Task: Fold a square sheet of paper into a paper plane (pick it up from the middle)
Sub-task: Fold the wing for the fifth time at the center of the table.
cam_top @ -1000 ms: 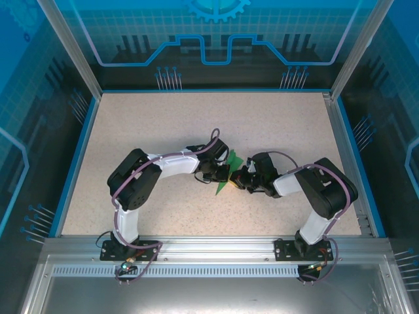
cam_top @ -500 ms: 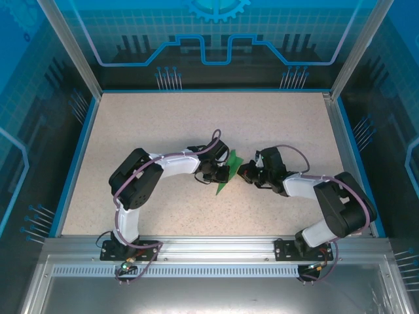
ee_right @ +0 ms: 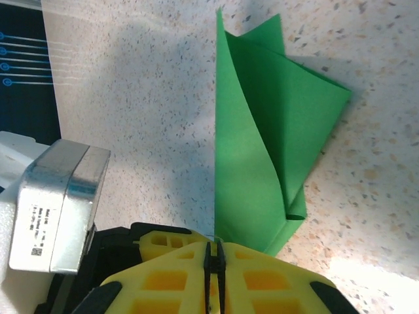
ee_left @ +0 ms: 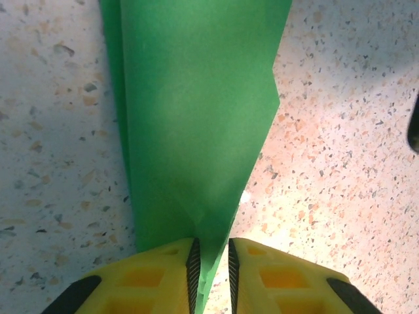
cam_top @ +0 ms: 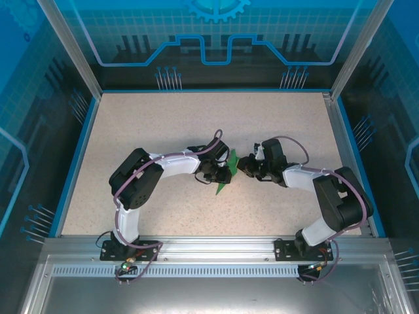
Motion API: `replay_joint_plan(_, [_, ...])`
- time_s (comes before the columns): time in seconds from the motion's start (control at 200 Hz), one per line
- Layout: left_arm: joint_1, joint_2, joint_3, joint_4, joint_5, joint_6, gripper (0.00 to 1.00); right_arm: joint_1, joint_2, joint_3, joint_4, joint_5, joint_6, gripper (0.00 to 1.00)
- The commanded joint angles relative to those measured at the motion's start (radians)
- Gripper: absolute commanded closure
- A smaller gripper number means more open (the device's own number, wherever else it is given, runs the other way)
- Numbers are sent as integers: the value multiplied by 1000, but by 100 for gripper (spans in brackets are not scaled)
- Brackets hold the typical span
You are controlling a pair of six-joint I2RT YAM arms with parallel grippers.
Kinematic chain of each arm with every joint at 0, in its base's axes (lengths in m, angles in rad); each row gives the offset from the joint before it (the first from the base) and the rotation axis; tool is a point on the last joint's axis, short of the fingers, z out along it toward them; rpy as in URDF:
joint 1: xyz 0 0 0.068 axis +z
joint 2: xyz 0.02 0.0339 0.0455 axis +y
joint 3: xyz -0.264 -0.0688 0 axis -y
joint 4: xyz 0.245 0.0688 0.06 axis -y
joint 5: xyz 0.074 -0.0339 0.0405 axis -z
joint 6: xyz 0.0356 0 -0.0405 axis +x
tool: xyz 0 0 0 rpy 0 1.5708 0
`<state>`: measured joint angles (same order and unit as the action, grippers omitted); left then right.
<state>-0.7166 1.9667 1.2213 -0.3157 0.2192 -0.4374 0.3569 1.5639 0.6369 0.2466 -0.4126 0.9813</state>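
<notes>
1. The left gripper (ee_left: 213, 244) has its yellow fingers a narrow gap apart, open, with the thin end of the paper plane (ee_left: 196, 98) running into that gap
2. The right gripper (ee_right: 214, 243) has its pads all but touching. A raised edge of the paper plane (ee_right: 262, 118) runs straight down towards the slit, but the gripper is just above the plane, not closed on it
3. In the top view the left gripper (cam_top: 221, 174) is at the paper plane's (cam_top: 230, 157) 9 o'clock and the right gripper (cam_top: 243, 167) at its 3 o'clock
4. There the plane's middle is covered by the left gripper. Green shows at 1 o'clock and as a narrow tip at 7 o'clock
5. In the left wrist view the plane's wide end is cut off at 12 o'clock
6. A grey metal block (ee_right: 55, 206) with a printed label sits at 8 o'clock in the right wrist view. I cannot tell what it belongs to
7. The plane lies near the centre of the speckled beige desk (cam_top: 163, 124)
8. Blue translucent walls (cam_top: 216, 39) in an aluminium frame enclose the desk
</notes>
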Motion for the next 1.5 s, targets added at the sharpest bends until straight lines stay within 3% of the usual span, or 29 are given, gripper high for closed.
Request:
replay_joint_plan(0.0, [-6, 17, -24, -9, 27, 49, 76, -16, 40, 51, -18, -56, -42, 88])
replay_joint_plan(0.57, [-6, -8, -55, 32, 70, 80, 73, 10, 207, 106, -23, -94, -83, 98])
replay_joint_plan(0.95, [-6, -19, -43, 22, 89, 72, 72, 22, 248, 133, -207, 70, -210, 100])
replay_joint_plan(1.496, [-4, -118, -47, 20, 102, 18, 70, 42, 326, 146, -289, 175, -301, 100])
